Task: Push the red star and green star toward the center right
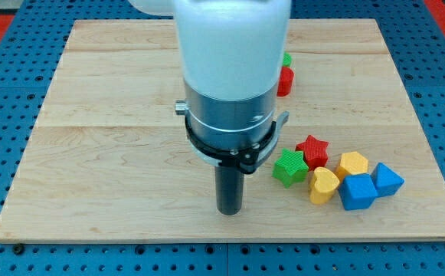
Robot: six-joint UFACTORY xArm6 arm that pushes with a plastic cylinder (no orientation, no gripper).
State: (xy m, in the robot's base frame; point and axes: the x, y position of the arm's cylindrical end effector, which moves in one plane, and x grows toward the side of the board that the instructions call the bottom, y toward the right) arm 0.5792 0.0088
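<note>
tip [229,211]: bare rod end on board [115,153], no jaws to open or close
green star [289,166]: just right of tip, slightly above, apart from it
red star [312,149]: touching green star, its upper right, farther from tip

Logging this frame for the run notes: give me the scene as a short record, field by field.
surface: wooden board on a blue pegboard
my tip: on the board, to the view's left of the green star, not touching it
green star: lower right area, beside the red star
red star: just up-right of the green star, touching it
cluster to the right: yellow heart-like block, yellow block, two blue blocks
behind the arm: red block and green block, mostly hidden
</note>
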